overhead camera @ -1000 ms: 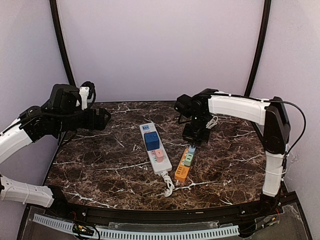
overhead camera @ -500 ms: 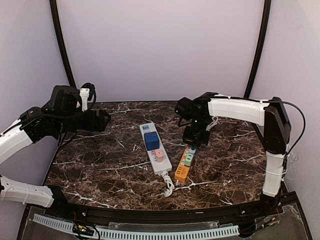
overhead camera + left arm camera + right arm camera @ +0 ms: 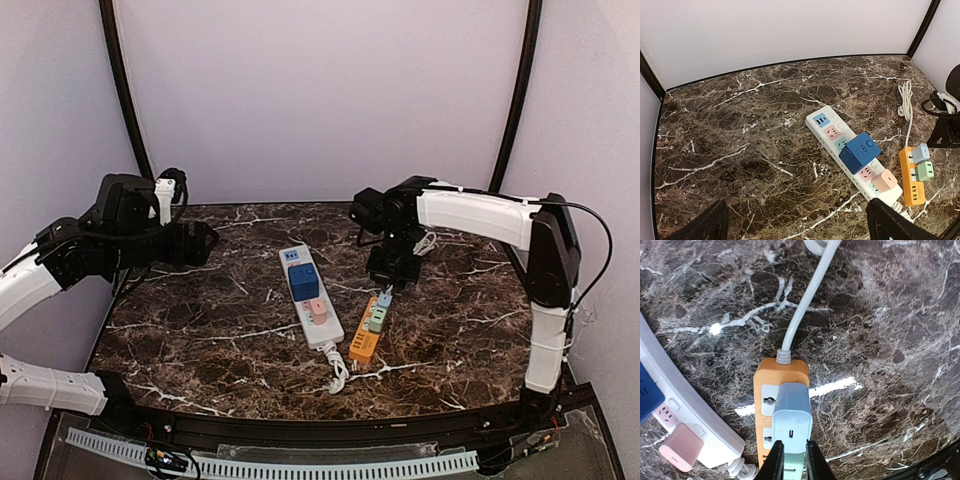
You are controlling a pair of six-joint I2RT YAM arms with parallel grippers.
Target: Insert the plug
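Against the earlier frames we note only small shifts: the right gripper (image 3: pixel 388 283) has moved a touch sideways over the strip since half a second ago, and the left arm has drawn back slightly toward its own side. The light-blue plug (image 3: pixel 792 412) stands in the orange power strip (image 3: pixel 782 372), in the socket nearest the white cord (image 3: pixel 805 305), with a green plug (image 3: pixel 925 170) just beside it in the next socket. The right gripper's jaws are drawn close together, leaving a thin gap, at the near edge of the light-blue plug. From the wrist view we cannot tell whether the fingers (image 3: pixel 775 462) touch it. The left gripper (image 3: pixel 796 212) hangs above the left side of the marble table (image 3: pixel 200 320), jaws spread wide, holding nothing. The white power strip (image 3: pixel 320 332) lies mid-table, just left of the orange one, carrying a dark blue cube adapter (image 3: pixel 303 282) and a pink plug (image 3: pixel 318 310).
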